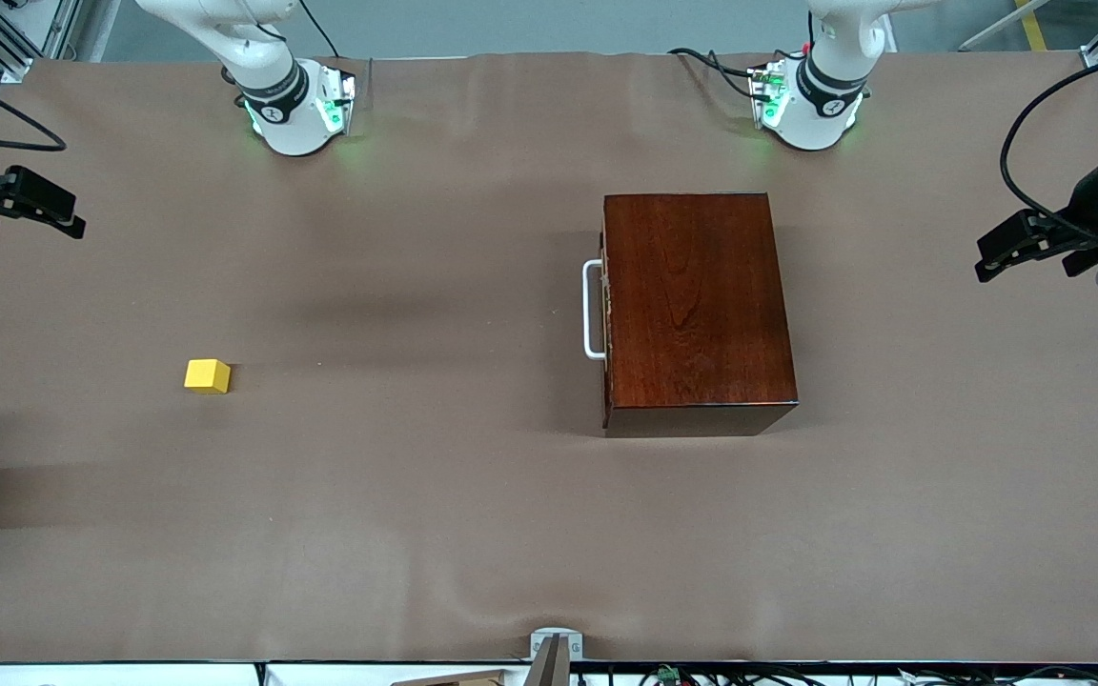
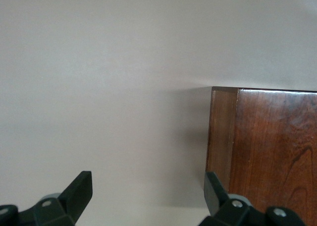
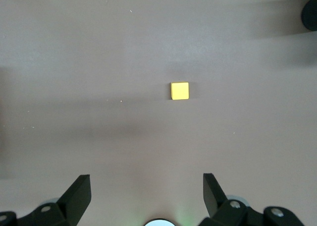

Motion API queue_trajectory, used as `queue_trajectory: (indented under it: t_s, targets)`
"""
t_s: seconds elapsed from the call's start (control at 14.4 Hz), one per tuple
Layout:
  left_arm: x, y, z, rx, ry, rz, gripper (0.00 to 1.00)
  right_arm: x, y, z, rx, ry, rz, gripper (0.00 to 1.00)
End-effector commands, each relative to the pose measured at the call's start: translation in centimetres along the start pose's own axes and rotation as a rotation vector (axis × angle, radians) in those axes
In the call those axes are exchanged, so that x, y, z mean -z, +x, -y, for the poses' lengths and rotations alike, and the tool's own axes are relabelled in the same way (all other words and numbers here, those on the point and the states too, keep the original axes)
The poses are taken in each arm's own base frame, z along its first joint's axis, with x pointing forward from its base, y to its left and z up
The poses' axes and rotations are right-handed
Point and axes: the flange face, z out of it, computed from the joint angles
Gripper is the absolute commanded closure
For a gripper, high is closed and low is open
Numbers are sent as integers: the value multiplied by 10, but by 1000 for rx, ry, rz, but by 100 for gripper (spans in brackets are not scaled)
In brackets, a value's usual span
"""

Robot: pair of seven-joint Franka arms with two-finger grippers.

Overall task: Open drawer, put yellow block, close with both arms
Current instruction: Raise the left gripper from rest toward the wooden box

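Drawer [image 1: 608,305] shut flush in mahogany box [image 1: 697,310], white handle [image 1: 593,310] facing right arm's end of desk [image 1: 473,514]

Yellow block [image 1: 207,375] alone toward right arm's end, well apart from box

Left gripper [image 1: 1026,246] hangs over desk edge at left arm's end, fingers spread, empty; right gripper [image 1: 20,202] over edge at right arm's end, spread, empty

You risk box sliding when handle pulled (nothing braces it); block may skid or tip if your pinch lands off-centre; half-open drawer leaves block on its rim

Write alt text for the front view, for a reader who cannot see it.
A closed dark wooden box with a white drawer handle sits on a brown table; a yellow block lies toward the right arm's end. Both open grippers, left and right, wait at the edges.
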Motion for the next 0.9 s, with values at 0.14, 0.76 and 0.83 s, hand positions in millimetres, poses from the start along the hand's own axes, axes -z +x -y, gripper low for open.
queue_trajectory:
  t_s: [0.14, 0.76, 0.83]
  targets:
    - [23, -6, 3, -1, -5, -3, 0, 2, -2, 0, -13, 16, 1, 0]
    - [19, -11, -50, 18, 24, -4, 0, 3, -1, 0, -13, 17, -7, 0]
    - [18, -14, -66, 16, 37, -6, 0, 3, -1, -1, -14, 17, -7, 0]
